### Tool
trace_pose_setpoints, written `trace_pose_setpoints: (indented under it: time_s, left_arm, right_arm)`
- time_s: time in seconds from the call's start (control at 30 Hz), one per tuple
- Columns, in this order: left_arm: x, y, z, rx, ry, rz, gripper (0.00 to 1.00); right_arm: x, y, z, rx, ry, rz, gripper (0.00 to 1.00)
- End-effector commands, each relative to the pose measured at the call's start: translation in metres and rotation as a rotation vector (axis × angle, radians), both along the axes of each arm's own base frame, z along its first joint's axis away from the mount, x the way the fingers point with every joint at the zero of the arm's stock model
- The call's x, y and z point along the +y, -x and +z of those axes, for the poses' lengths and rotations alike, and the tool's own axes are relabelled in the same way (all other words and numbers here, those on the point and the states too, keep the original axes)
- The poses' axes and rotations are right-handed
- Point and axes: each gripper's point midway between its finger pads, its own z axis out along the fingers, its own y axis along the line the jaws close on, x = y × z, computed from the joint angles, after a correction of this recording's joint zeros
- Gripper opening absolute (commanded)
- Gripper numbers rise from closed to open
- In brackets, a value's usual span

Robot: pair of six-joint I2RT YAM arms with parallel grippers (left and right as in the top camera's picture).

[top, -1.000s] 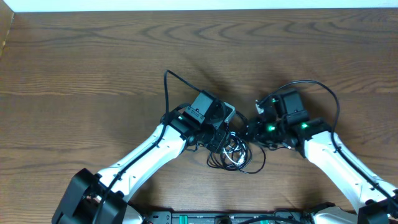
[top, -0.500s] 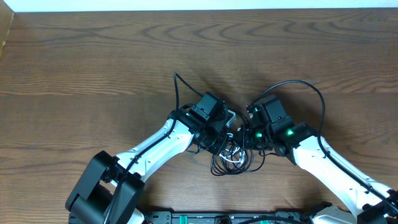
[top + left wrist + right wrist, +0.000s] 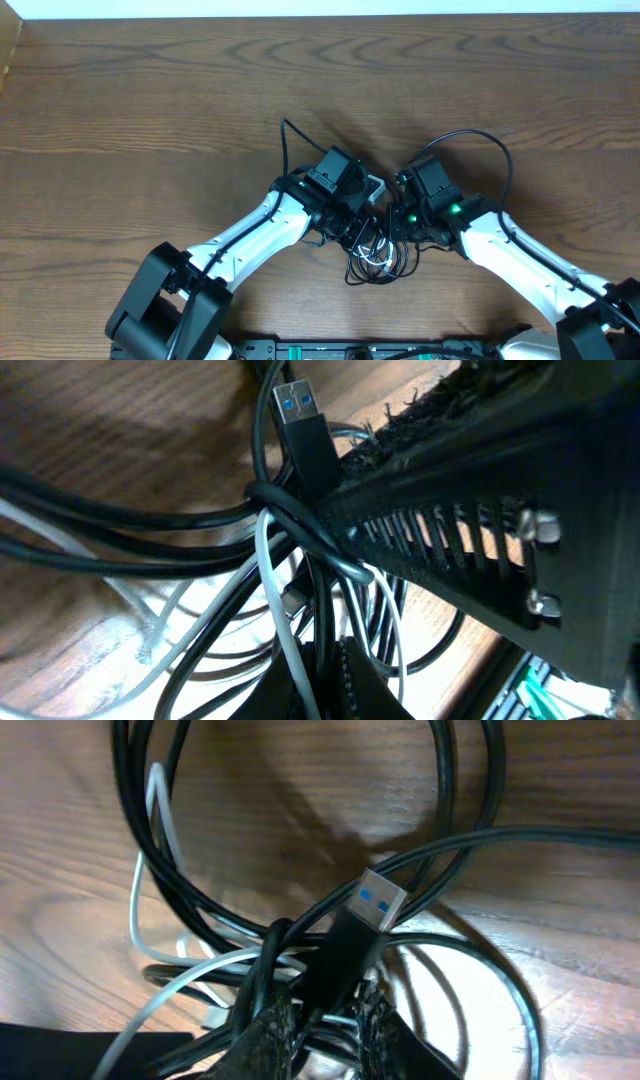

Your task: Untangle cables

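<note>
— Closer together than a second ago: the right arm [image 3: 520,255] has slid left, and the left gripper [image 3: 362,212] has gone from half open to closed.
— Closed on what?
— Cannot tell. Its wrist camera shows black cables [image 3: 100,510] and a white cable [image 3: 270,590] bunched against the slotted finger [image 3: 450,520], but not whether any cord is pinched.
— Where is the tangle [image 3: 378,258]?
— On the wooden table [image 3: 150,100], lower middle of the overhead frame. It sits just below and between the two grippers, with loops reaching toward the bottom edge.
— Any writing?
— The only marking I can make out is the blue insert in a plug [image 3: 300,420], upper middle of the left wrist frame. A black cord is looped around its body.
— And further right?
— There the right gripper [image 3: 395,218] is narrowed on a plug with the same blue insert. Its wrist view shows the black body between the two fingertips [image 3: 268,1030], metal end pointing upper right. From above I cannot pick that plug out.
</note>
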Motion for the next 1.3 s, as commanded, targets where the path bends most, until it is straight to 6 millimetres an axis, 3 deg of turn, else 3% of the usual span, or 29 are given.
trace_pose_setpoints:
  time_s: [0.0, 0.43, 0.6, 0.87, 1.03, 1.1, 1.13, 1.27]
  left_arm:
    - [-0.004, 0.007, 0.002, 0.031, 0.038, -0.026, 0.1]
    - [-0.012, 0.002, 0.007, 0.011, 0.086, -0.036, 0.1]
    - [-0.002, -0.005, -0.003, -0.03, 0.013, -0.006, 0.1]
    - [0.005, 0.002, -0.013, -0.009, -0.011, -0.005, 0.11]
    - [0.007, 0.005, -0.016, -0.001, -0.017, -0.005, 0.11]
    - [0.007, 0.005, -0.016, -0.001, -0.016, -0.005, 0.11]
    - [0.007, 0.005, -0.016, -0.001, -0.017, -0.005, 0.11]
    - [0.007, 0.005, -0.016, -0.001, -0.016, -0.005, 0.11]
  right_arm:
    - [0.0, 0.006, -0.001, -0.034, 0.023, 0.112, 0.2]
    - [-0.033, 0.027, -0.016, 0.052, 0.178, 0.078, 0.2]
    - [-0.048, 0.033, -0.027, 0.066, 0.241, 0.041, 0.21]
    - [-0.08, 0.051, -0.05, 0.104, 0.367, -0.03, 0.22]
    - [-0.076, 0.036, -0.039, 0.079, 0.348, -0.052, 0.22]
    - [-0.061, 0.023, -0.024, 0.053, 0.289, -0.009, 0.23]
    - [-0.042, 0.014, -0.009, 0.019, 0.214, 0.071, 0.25]
    - [-0.01, 0.005, 0.018, -0.019, 0.069, 0.164, 0.28]
